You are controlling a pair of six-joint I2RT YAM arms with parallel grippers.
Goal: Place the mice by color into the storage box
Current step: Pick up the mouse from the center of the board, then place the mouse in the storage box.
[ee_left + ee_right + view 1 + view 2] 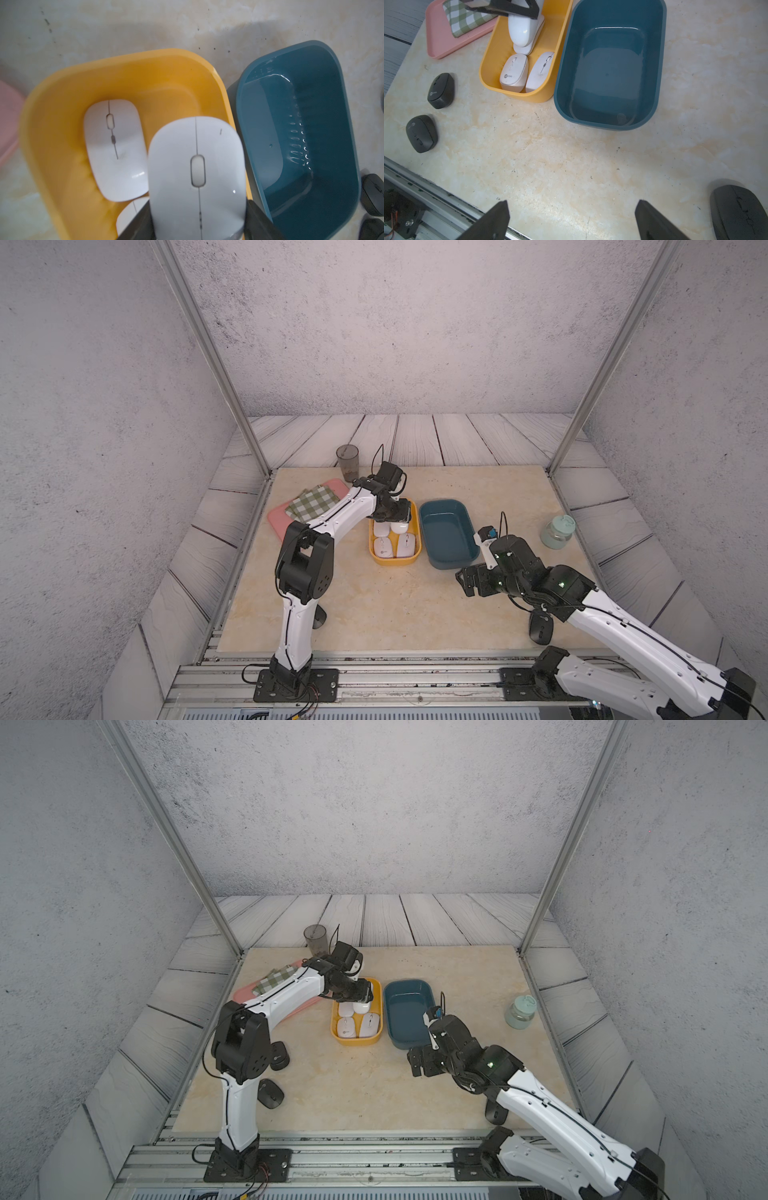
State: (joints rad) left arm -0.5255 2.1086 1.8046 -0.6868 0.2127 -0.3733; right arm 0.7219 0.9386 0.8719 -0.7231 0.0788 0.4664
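- Your left gripper (pixel 197 205) has its jaws clamped on a white mouse (pixel 196 166), one jaw on each side of it.
- That mouse hangs down into the yellow box (pixel 519 96). Its tip is right over another white mouse (pixel 522 49) lying in the box. I cannot tell if the two touch.
- Two more white mice (pixel 513 72) lie side by side in the other end of the same box.
- In both top views, the left gripper sits just below the middle of the frame, at the upper end of the yellow box.
- Your right gripper (pixel 572 202) has its jaws wide apart, and it hangs over bare table (pixel 571 145).
- A black mouse (pixel 737 212) lies on the table just beside one finger, outside the jaws.
- In both top views, the right gripper is lower and to the right of the middle. It is near the lower right corner of the blue box (pixel 453 565).
- The blue box stands just beside the yellow box, on its right in the frame.
- Two black mice (pixel 278 1054) lie on the table at the lower left in a top view, near the left arm.
- A pink tray (pixel 275 516) with a checked cloth (pixel 311 502) on it is left of the yellow box.
- A cup (pixel 348 462) stands above the tray, and a green jar (pixel 557 533) stands far to the right.
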